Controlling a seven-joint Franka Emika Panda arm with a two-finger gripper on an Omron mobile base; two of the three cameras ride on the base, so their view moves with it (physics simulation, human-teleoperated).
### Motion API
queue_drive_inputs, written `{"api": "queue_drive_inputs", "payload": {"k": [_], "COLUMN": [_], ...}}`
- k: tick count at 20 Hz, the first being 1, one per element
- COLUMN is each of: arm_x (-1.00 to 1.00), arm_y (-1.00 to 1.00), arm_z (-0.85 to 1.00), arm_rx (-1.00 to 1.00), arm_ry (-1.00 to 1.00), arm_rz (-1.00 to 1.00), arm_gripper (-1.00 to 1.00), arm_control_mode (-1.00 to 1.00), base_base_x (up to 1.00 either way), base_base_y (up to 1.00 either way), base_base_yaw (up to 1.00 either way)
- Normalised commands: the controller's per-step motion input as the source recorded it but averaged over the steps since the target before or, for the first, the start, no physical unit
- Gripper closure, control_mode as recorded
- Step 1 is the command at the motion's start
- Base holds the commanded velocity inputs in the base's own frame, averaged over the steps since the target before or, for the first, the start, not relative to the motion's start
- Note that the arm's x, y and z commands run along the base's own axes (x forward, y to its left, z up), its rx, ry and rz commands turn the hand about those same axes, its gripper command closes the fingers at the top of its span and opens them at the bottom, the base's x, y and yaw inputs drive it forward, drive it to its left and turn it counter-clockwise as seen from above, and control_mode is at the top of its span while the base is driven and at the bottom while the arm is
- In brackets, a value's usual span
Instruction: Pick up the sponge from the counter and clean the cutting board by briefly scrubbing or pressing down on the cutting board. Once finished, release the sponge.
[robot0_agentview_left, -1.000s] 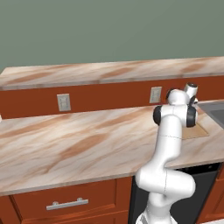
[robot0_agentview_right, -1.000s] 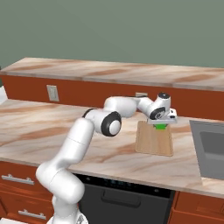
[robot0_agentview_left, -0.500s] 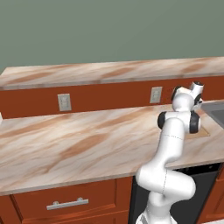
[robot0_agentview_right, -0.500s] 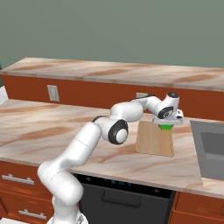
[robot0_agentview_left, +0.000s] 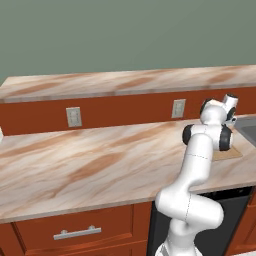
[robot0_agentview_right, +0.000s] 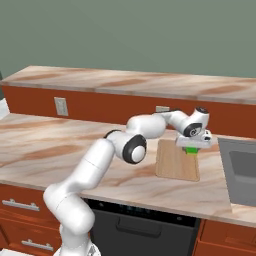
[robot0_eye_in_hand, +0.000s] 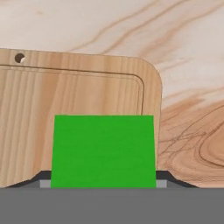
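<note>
Sponge-cleaning is the job, and the largest thing in play is the table (robot0_agentview_right: 75, 150), a long marble slab on red-brown cabinets, with a higher ledge (robot0_agentview_right: 125, 82) running behind it and a sink (robot0_agentview_right: 245, 170) sunk in at its right end. On the table, just left of the sink, lies the board (robot0_agentview_right: 175, 162), flat, its long axis running away from the base toward the back wall. In the hand view its rounded corner, groove and small hanging hole show beyond the sponge.

The arm reaches out over the far end of the board, and the gripper (robot0_agentview_right: 192, 146) hangs there pointing down. It is closed on the sponge (robot0_agentview_right: 190, 150) with its tips wide apart, which fills the space between the tips; in the hand view the sponge (robot0_eye_in_hand: 103, 151) sits square across the gripper, its long side running from tip to tip, its green face forward.

The relation that counts: the board lies directly under the held sponge, near the board's far right corner, with most of the wood stretching back toward the base and to the left. Whether the sponge already touches the wood cannot be told. I judge the next move to be a short press straight down, perhaps a small rub along the board's length, before letting go.
</note>
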Motion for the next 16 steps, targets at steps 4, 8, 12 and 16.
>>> {"api": "queue_drive_inputs", "payload": {"k": [4,8,12,16], "arm_x": [-0.96,-0.99,-1.00,-1.00], "arm_y": [0.35,0.34,0.14,0.00], "arm_z": [-0.95,-0.97,-0.86,-0.69], "arm_rx": [-0.12,-0.13,-0.10,-0.06], "arm_ry": [-0.01,-0.04,-0.04,-0.01], "arm_rz": [0.00,0.00,0.00,0.00], "arm_gripper": [1.00,1.00,1.00,1.00], "arm_control_mode": [-1.00,-1.00,-1.00,-1.00], "base_base_x": [0.00,0.00,0.00,0.00], "base_base_y": [0.00,0.00,0.00,0.00], "base_base_yaw": [0.00,0.00,0.00,0.00]}}
